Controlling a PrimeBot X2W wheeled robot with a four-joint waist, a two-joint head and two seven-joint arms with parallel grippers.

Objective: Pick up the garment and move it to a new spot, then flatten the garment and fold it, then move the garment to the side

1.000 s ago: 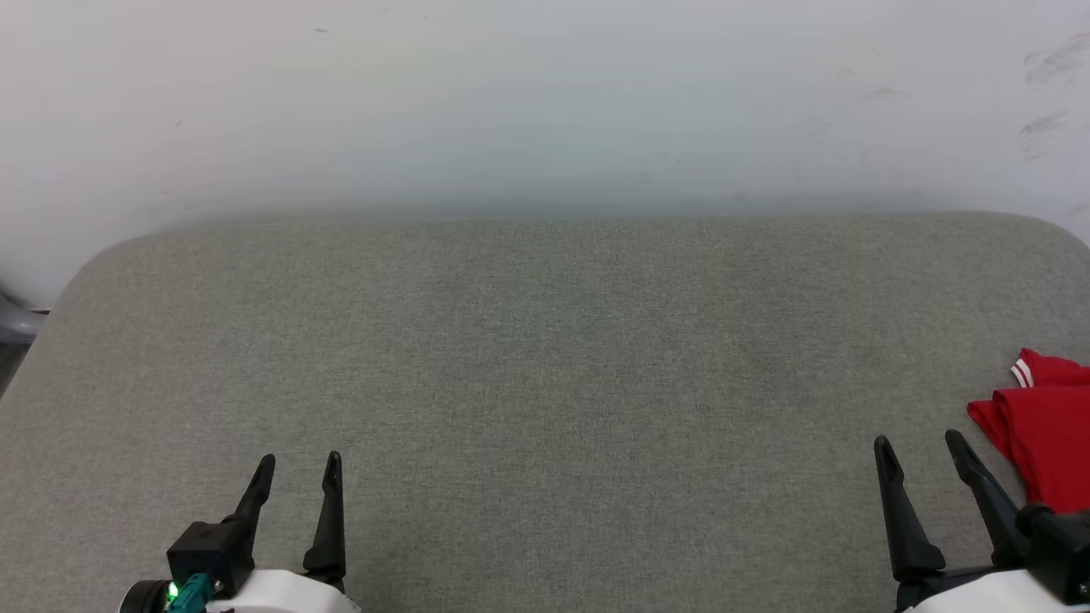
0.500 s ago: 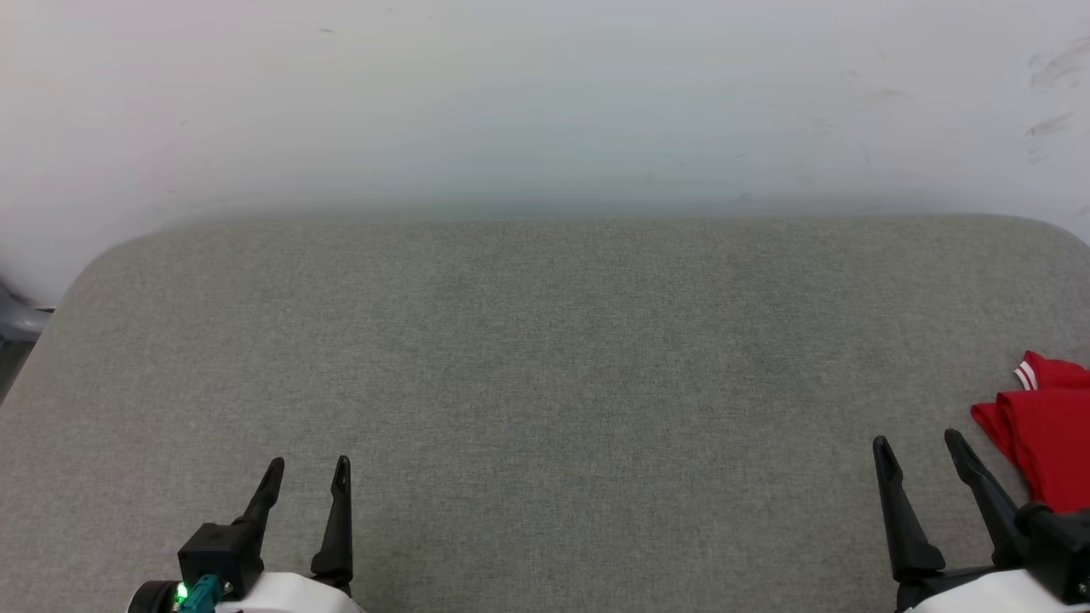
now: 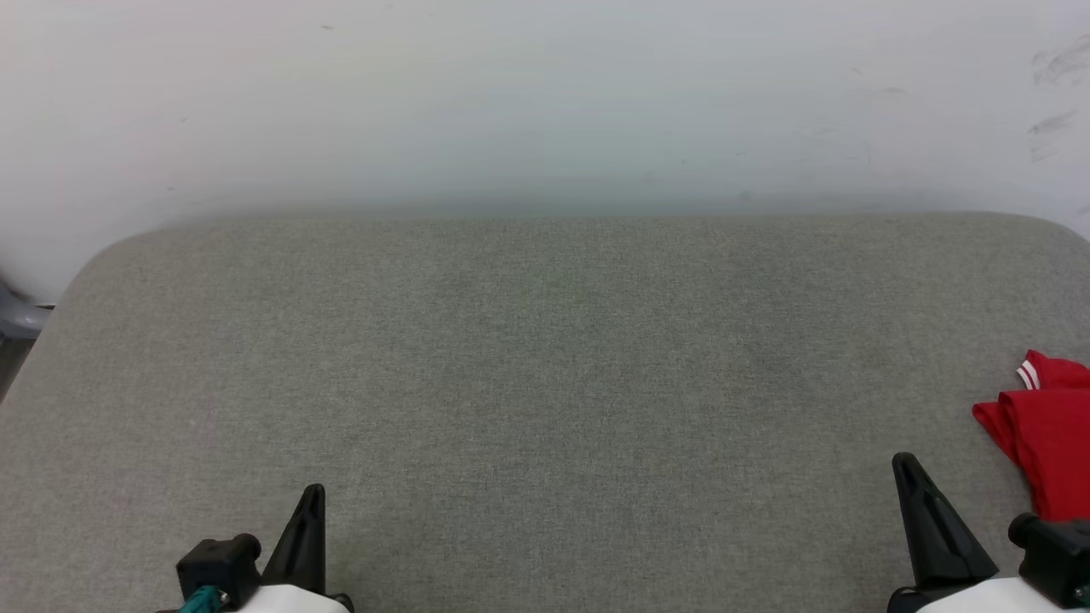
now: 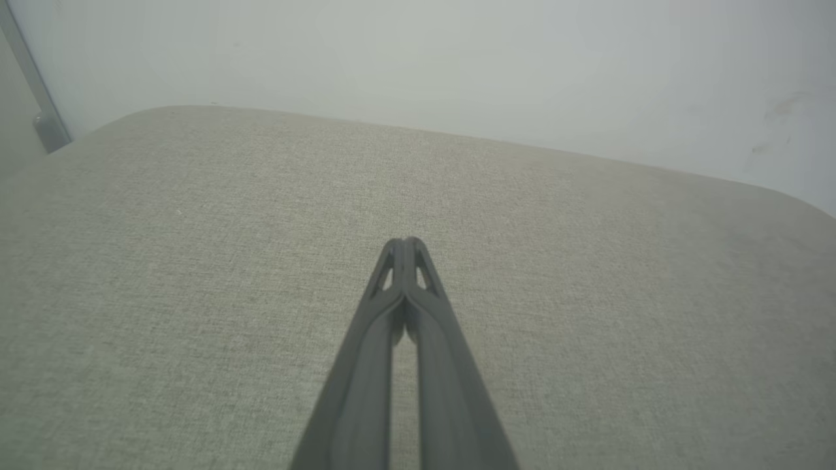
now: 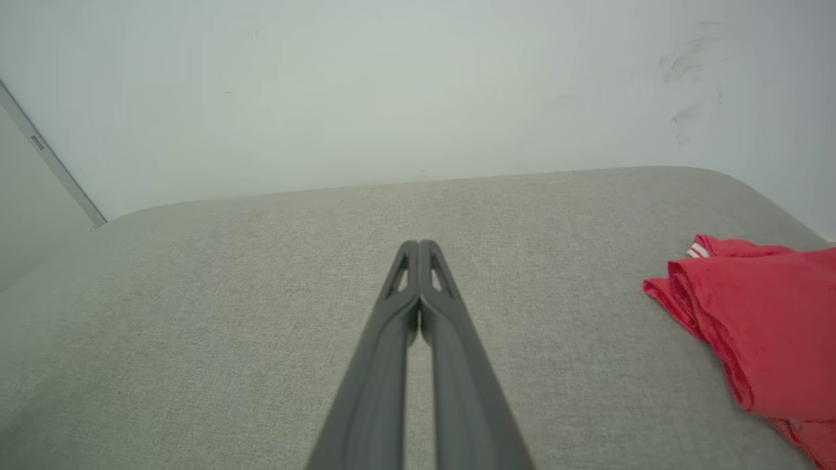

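A: End effectors?
B: My left end effector [image 3: 313, 494] and right end effector [image 3: 904, 462] are both clenched, empty, over the grey table [image 3: 545, 358].
A: Garment?
B: Red garment [image 3: 1049, 434] lies at the table's right edge, near my right end effector.

Head above, wrists low; cushion [image 3: 545, 340], perhaps.

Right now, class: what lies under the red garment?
The garment lies on the grey padded surface, whose fabric shows beside it. Anything beneath its folds is covered and cannot be seen.
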